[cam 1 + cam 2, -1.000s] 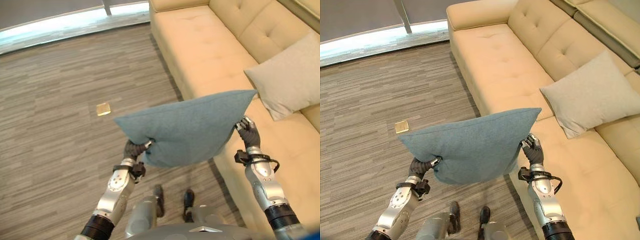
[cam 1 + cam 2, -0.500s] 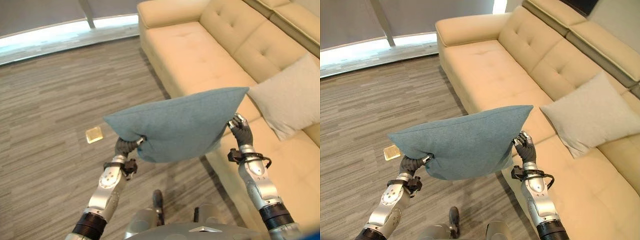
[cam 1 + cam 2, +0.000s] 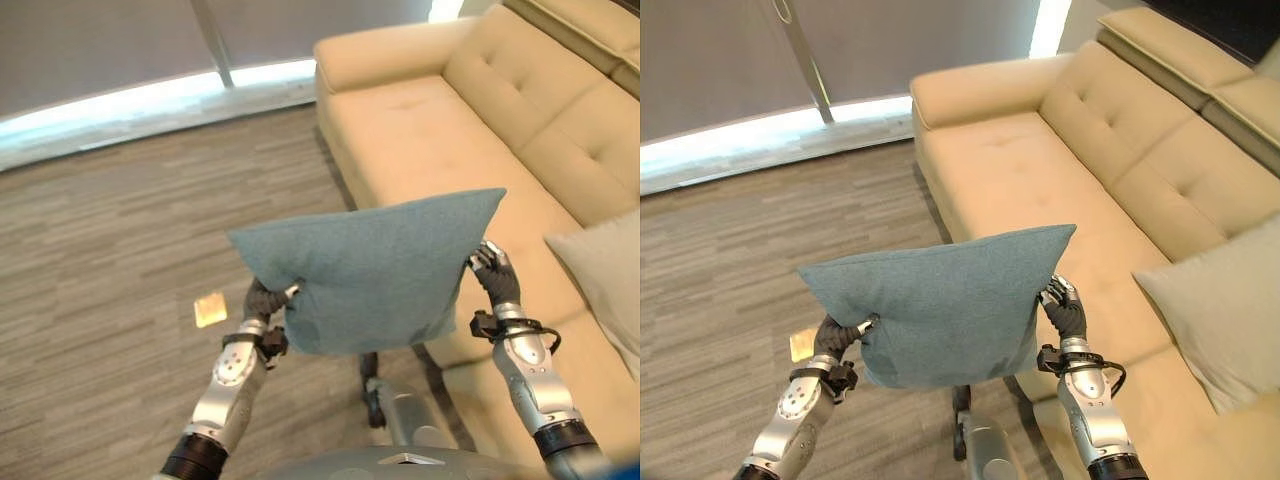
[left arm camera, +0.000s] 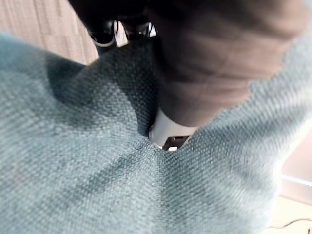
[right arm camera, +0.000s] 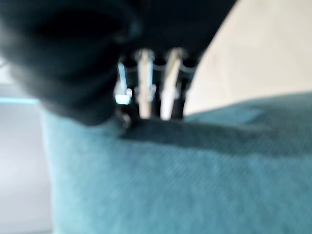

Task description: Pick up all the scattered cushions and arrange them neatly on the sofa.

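Observation:
A teal-blue cushion (image 3: 375, 265) hangs in the air between my two hands, over the floor beside the front edge of the cream sofa (image 3: 440, 130). My left hand (image 3: 268, 298) is shut on its lower left corner, with the cloth bunched round the thumb (image 4: 168, 136). At the cushion's right edge my right hand (image 3: 492, 278) pinches the fabric, its fingers (image 5: 153, 90) pressed into the cloth. A light grey cushion (image 3: 1230, 310) leans against the sofa's backrest at the far right.
Grey wood-pattern floor (image 3: 110, 250) spreads to the left. A small yellow square (image 3: 210, 309) lies on it near my left arm. A bright window strip (image 3: 140, 100) runs along the far wall. The sofa seat (image 3: 1010, 170) ahead is bare.
The camera has swung, so the sofa and grey cushion sit further right in view. The teal cushion stays held between both hands, at about the same height.

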Robot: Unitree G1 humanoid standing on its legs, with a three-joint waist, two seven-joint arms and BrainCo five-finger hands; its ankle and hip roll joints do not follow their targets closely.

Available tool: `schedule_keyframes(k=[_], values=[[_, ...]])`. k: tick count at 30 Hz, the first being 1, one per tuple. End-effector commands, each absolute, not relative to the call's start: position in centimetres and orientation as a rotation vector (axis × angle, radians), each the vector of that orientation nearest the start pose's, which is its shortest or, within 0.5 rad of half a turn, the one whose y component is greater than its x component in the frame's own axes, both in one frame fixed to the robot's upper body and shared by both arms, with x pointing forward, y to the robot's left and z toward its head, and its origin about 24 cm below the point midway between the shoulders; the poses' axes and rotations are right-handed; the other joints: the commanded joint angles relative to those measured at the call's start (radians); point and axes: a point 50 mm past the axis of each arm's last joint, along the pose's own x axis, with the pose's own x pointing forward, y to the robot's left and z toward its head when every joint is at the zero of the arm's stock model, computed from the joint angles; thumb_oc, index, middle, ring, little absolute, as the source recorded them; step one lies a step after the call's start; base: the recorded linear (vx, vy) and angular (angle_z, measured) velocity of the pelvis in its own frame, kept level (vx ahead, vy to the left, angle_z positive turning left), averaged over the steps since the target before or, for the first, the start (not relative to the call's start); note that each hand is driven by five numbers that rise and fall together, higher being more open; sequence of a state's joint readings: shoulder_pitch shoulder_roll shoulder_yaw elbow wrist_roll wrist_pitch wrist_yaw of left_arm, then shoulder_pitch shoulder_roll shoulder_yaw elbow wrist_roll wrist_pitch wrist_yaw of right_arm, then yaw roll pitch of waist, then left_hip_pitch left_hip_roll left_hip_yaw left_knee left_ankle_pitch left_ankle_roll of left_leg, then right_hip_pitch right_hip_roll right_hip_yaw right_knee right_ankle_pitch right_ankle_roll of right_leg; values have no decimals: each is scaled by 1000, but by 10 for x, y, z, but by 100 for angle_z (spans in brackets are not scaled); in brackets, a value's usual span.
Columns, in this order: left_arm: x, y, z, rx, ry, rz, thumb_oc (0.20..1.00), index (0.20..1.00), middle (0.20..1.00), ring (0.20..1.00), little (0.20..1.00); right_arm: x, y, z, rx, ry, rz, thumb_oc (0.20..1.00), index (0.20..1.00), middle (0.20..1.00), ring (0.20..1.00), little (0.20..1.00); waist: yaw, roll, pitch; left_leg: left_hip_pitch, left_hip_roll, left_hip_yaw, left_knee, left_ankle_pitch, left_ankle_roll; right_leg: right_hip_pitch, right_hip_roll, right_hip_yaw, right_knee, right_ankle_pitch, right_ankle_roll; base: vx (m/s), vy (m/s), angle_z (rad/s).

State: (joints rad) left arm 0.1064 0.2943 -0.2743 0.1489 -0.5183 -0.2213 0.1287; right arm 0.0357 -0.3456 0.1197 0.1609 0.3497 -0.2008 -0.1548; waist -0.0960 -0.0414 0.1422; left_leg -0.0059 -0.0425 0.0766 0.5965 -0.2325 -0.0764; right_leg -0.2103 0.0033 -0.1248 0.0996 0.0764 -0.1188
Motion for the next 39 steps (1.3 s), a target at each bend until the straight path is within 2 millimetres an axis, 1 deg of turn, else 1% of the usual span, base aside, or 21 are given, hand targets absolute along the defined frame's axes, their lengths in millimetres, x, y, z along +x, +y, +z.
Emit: schedule_keyframes(k=[1, 5, 9, 12, 14, 15, 16, 17, 18, 21, 22, 28, 29, 30, 31, 32, 35, 36, 37, 38, 39], values=[[237, 144, 51, -232, -141, -199, 200, 200, 200, 200, 200, 259, -194, 72, 51, -239, -15, 200, 200, 200, 200, 200, -29, -63, -37, -59, 74, 75, -8, 108, -3, 110, -24, -9, -50, -105, 137, 138, -49, -28], [236, 145, 48, -223, -124, -201, 200, 200, 200, 200, 200, 259, -196, 73, 32, -238, -22, 200, 200, 200, 200, 200, 4, -73, -24, -164, 72, 116, -168, 27, 45, 178, -37, 8, -84, -138, 155, 209, -8, -23], [233, 149, 50, -223, -132, -180, 200, 200, 200, 200, 200, 262, -192, 70, 30, -228, -23, 200, 200, 200, 200, 200, 67, -58, -6, -248, 45, 25, -450, 199, 26, 258, -5, 60, -101, -172, 155, 262, 76, -37], [231, 150, 50, -217, -131, -189, 200, 200, 200, 200, 200, 260, -192, 65, 20, -203, -15, 200, 200, 200, 200, 200, 84, -50, -26, -216, 49, 2, -505, 242, 36, 301, 1, 98, -51, -222, 155, 406, 193, -86], [230, 150, 48, -202, -122, -196, 200, 200, 200, 200, 200, 258, -188, 62, 14, -192, 2, 200, 200, 200, 200, 200, 82, -57, -43, -162, 31, 18, -518, 217, 66, 281, -25, 105, 65, -219, 187, 377, 303, -103], [231, 152, 50, -183, -129, -195, 200, 200, 200, 200, 200, 260, -183, 64, 9, -198, 21, 200, 200, 200, 200, 200, 74, -59, -28, -119, 21, 31, -523, 190, 95, 208, -48, 113, 238, -168, 229, 275, 276, -96], [233, 154, 53, -178, -141, -187, 200, 200, 200, 200, 200, 262, -180, 66, 12, -210, 30, 200, 200, 200, 200, 200, 73, -52, -23, -107, 26, 41, -527, 183, 104, 163, -56, 109, 313, -134, 250, 418, 305, -60], [236, 155, 54, -170, -150, -174, 200, 200, 200, 200, 200, 266, -173, 68, 24, -216, 52, 200, 200, 200, 200, 200, 59, -43, -15, -40, 21, 42, -548, 141, 117, 67, -71, 54, 303, -142, 233, 373, 200, -27], [236, 154, 54, -174, -152, -178, 200, 200, 200, 200, 200, 267, -174, 69, 21, -216, 56, 200, 200, 200, 200, 200, 53, -42, -13, -29, 15, 37, -548, 134, 117, 55, -58, 52, 264, -150, 227, 489, 169, -12], [238, 156, 56, -180, -162, -162, 200, 200, 200, 200, 200, 269, -173, 71, 30, -225, 63, 200, 200, 200, 200, 200, 45, -46, -2, 9, 3, 45, -560, 108, 110, -6, -69, -47, 128, -116, 228, 250, 3, -34], [239, 157, 57, -182, -169, -156, 200, 200, 200, 200, 200, 271, -173, 72, 26, -229, 65, 200, 200, 200, 200, 200, 44, -55, 3, 25, -1, 62, -559, 95, 101, -20, -89, -127, 57, -94, 236, 128, -27, 9], [239, 149, 54, -190, -165, -194, 200, 200, 200, 200, 200, 265, -185, 68, 7, -215, 29, 200, 200, 200, 200, 200, 31, -76, -22, 45, -24, 55, -473, 21, 88, 51, -81, -128, -19, -76, 215, 219, -61, 63], [238, 144, 52, -201, -152, -219, 200, 200, 200, 200, 200, 260, -192, 64, 0, -202, 8, 200, 200, 200, 200, 200, 19, -79, -34, 37, 1, 87, -375, -2, 48, 108, -84, -144, -50, -88, 197, 185, -74, 110], [237, 142, 51, -211, -147, -227, 200, 200, 200, 200, 200, 259, -196, 65, -7, -204, -3, 200, 200, 200, 200, 200, 15, -78, -39, 16, 23, 103, -296, 15, 23, 137, -81, -147, -66, -93, 186, 175, -74, 113], [237, 142, 51, -210, -147, -228, 200, 200, 200, 200, 200, 259, -196, 65, -7, -205, -3, 200, 200, 200, 200, 200, 13, -80, -41, 11, 20, 102, -296, 19, 23, 134, -83, -148, -68, -90, 186, 95, -40, 44], [236, 142, 51, -214, -144, -224, 200, 200, 200, 200, 200, 259, -199, 66, -1, -206, -17, 200, 200, 200, 200, 200, 17, -84, -38, -37, 40, 100, -180, 70, -4, 172, -69, -121, -94, -101, 170, 58, -13, -36], [237, 141, 52, -218, -147, -222, 200, 200, 200, 200, 200, 260, -197, 67, 3, -205, -14, 200, 200, 200, 200, 200, 30, -92, -36, -85, 36, 69, -196, 56, 13, 184, -66, -90, -112, -100, 169, 76, 25, -66], [237, 140, 52, -224, -150, -215, 200, 200, 200, 200, 200, 261, -195, 68, -3, -207, -4, 200, 200, 200, 200, 200, 48, -93, -36, -80, 18, -1, -278, 21, 31, 193, -55, -46, -122, -99, 177, 74, 37, -110], [237, 140, 52, -224, -151, -215, 200, 200, 200, 200, 200, 261, -195, 68, -2, -208, -4, 200, 200, 200, 200, 200, 46, -97, -38, -80, 13, -1, -287, 30, 32, 189, -60, -47, -122, -97, 178, 116, 50, -140], [237, 140, 54, -226, -158, -208, 200, 200, 200, 200, 200, 263, -194, 68, -8, -209, 0, 200, 200, 200, 200, 200, 59, -93, -36, -88, -4, -67, -333, 35, 36, 195, -47, -13, -127, -98, 180, 89, 53, -154], [239, 140, 56, -226, -171, -206, 200, 200, 200, 200, 200, 266, -191, 69, -19, -210, 10, 200, 200, 200, 200, 200, 70, -86, -37, -106, -24, -159, -415, 87, 34, 199, -36, 36, -131, -96, 180, 107, 61, -163]])
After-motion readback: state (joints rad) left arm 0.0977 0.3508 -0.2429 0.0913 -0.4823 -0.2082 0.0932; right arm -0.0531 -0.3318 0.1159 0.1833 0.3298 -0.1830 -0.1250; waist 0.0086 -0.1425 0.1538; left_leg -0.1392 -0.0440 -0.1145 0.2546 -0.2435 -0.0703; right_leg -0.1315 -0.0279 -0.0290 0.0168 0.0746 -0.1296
